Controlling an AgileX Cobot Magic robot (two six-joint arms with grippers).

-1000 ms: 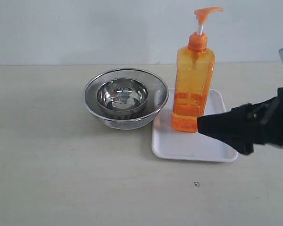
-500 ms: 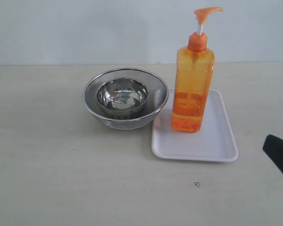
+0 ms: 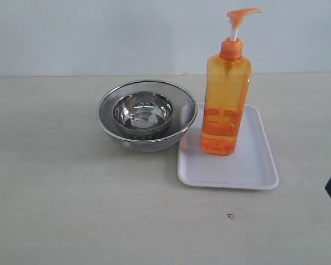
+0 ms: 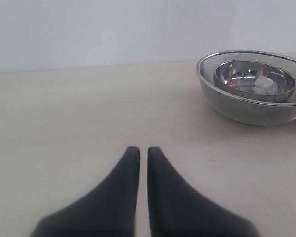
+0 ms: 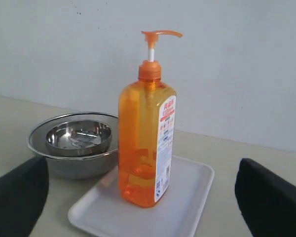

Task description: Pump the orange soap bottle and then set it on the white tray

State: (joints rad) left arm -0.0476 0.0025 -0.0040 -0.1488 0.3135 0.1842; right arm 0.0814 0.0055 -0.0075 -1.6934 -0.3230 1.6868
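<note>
Table (image 3: pixel 71 210): pale beige top that carries everything, with a plain light wall behind it.
Right gripper (image 5: pixel 140 165): two black fingers (image 5: pixel 266 197) spread wide apart and holding nothing. The wrist view looks between them at the bottle, which they do not touch. In the exterior view only a black tip shows at the right edge, well clear of the tray.
Left gripper (image 4: pixel 139 150): black fingers drawn together with only a thin slit between them, empty, well above bare table and well apart from the strainer.
White tray (image 3: pixel 248 171): flat rectangle with rounded corners, just to the right of the strainer.
Strainer (image 3: pixel 185 110): round steel mesh basket. Its rim is right beside the tray's corner; whether they touch I cannot tell.
Orange soap bottle (image 3: pixel 225 105): upright on the tray, on the half toward the strainer, with darker liquid in its lower part.
Steel bowl (image 3: pixel 142 113): shiny, sitting inside the strainer.
Label (image 5: pixel 166 148): white and red, on one side face of the bottle.
Pump head (image 3: pixel 240 14): orange, raised on a white stem.
</note>
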